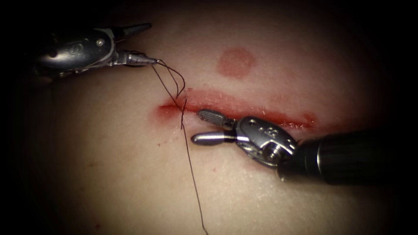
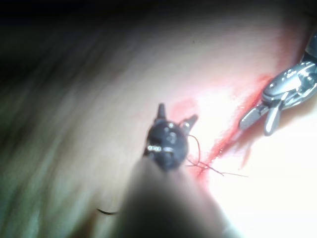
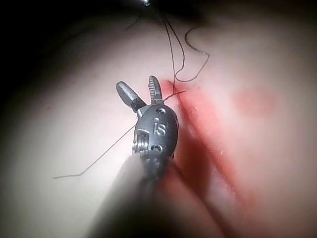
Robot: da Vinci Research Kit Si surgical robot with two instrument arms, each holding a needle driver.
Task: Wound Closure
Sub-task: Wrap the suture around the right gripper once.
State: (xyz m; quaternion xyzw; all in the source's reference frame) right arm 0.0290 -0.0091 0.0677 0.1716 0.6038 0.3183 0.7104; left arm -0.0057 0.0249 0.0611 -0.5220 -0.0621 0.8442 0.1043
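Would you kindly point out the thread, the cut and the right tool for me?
thread (image 1: 188, 150), endoscope view, on the strand trailing below the cut.
cut (image 1: 257, 114), endoscope view, on its red line.
right tool (image 1: 203, 126), endoscope view, midway between its open jaws' tips.

The endoscope looks down from above and in front onto the tissue (image 1: 109, 174), with the cut (image 1: 244, 111) running across mid-frame. The left wrist view looks along its shaft, very close behind the left end effector (image 2: 176, 118). The right wrist view does likewise behind the right end effector (image 3: 139, 90). All three views share the cut and the thread (image 1: 187, 148) crossing it.
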